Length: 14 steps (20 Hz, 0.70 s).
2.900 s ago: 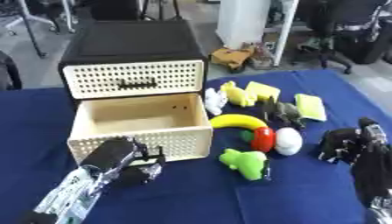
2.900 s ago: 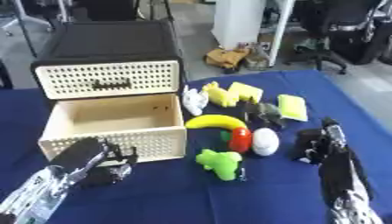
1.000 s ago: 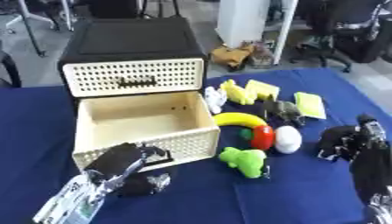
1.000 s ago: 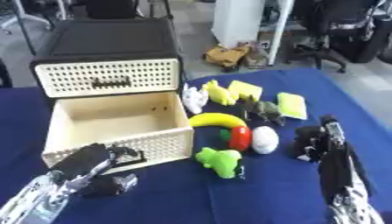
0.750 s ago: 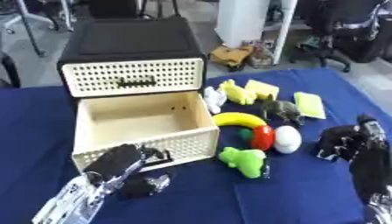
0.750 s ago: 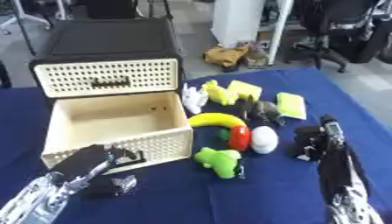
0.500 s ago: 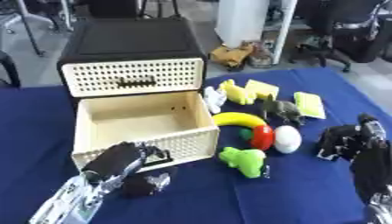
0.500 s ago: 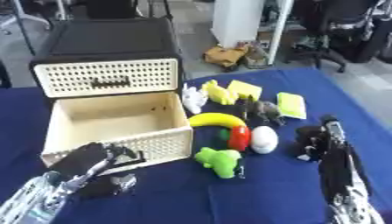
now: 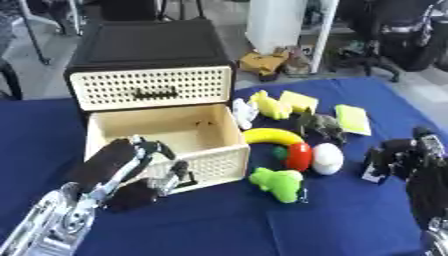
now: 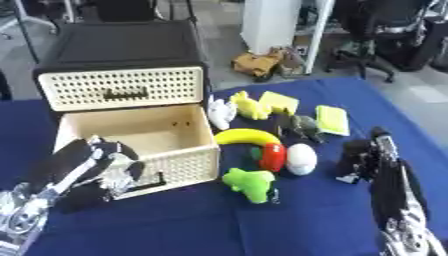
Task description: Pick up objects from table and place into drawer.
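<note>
The cream perforated drawer (image 9: 164, 131) stands pulled out of the black cabinet (image 9: 149, 47) and looks empty. My left hand (image 9: 118, 162) is at the drawer's front left corner, fingers curled beside the black handle (image 9: 181, 176); no object shows in it. To the drawer's right lie a banana (image 9: 267, 135), a red fruit (image 9: 298, 156), a white ball (image 9: 327, 158), a green toy (image 9: 278, 182), a yellow toy (image 9: 269, 104), a white figure (image 9: 242, 111) and a dark animal toy (image 9: 319, 125). My right hand (image 9: 404, 159) hovers right of the ball, fingers loosely bent, holding nothing.
A blue cloth (image 9: 350, 220) covers the table. The upper cream drawer (image 9: 153, 89) is closed. Two flat yellow blocks (image 9: 299, 100) (image 9: 353, 119) lie behind the toys. Office chairs (image 9: 398, 30) and a white post (image 9: 280, 25) stand beyond the far edge.
My left hand has risen slightly from the cloth toward the drawer's front rim. The drawer is out a little further; the toys and my right hand have hardly moved.
</note>
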Each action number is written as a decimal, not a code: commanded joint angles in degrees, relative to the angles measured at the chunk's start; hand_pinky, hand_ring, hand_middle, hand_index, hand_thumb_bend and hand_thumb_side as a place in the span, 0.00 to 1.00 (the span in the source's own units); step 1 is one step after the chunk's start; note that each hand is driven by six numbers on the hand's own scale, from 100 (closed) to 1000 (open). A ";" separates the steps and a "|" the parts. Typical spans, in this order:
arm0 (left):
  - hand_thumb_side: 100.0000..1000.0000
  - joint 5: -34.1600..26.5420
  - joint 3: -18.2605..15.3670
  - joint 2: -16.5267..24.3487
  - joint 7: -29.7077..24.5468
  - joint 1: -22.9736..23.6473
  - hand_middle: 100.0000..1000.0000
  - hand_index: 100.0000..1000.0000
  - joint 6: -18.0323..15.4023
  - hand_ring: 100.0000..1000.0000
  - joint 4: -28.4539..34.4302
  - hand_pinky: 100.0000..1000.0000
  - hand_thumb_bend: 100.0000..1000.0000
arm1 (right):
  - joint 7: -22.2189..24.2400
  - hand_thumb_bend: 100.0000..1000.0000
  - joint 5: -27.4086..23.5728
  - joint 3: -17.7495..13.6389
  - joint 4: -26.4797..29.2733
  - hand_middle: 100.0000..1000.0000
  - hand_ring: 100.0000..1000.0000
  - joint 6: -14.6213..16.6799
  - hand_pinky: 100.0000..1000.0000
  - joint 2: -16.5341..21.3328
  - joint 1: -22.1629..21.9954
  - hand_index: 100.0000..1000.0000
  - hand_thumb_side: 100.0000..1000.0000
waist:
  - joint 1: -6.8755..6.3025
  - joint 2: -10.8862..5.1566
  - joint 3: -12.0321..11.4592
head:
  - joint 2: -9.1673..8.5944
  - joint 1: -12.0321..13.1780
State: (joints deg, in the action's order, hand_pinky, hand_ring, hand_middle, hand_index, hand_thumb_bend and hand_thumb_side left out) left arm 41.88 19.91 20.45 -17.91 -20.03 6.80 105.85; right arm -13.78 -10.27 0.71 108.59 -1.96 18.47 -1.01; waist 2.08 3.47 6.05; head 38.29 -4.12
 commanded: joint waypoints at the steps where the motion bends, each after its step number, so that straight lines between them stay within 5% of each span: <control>1: 1.00 -2.27 -1.41 1.50 1.33 -0.18 0.00 0.67 1.05 0.00 1.67 0.00 0.21 | 0.33 0.00 0.71 -0.47 1.45 0.39 0.39 -0.38 0.34 3.47 1.08 0.53 0.91 | 0.17 -0.56 -0.16 | 0.38 -0.22; 14: 1.00 -5.74 -4.54 1.72 6.04 1.16 0.00 0.67 3.03 0.00 1.20 0.00 0.22 | 9.29 0.00 8.64 3.63 0.62 0.44 0.44 -3.45 0.35 13.80 6.82 0.62 0.75 | 0.76 -0.59 -1.32 | 0.37 -0.63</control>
State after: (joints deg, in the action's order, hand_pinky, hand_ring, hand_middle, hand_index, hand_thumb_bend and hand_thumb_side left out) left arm 36.49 16.16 21.22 -12.34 -18.30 9.76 106.37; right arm -5.62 -3.10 4.14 108.75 -5.24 29.69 5.06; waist 2.87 3.47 4.69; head 38.32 -4.58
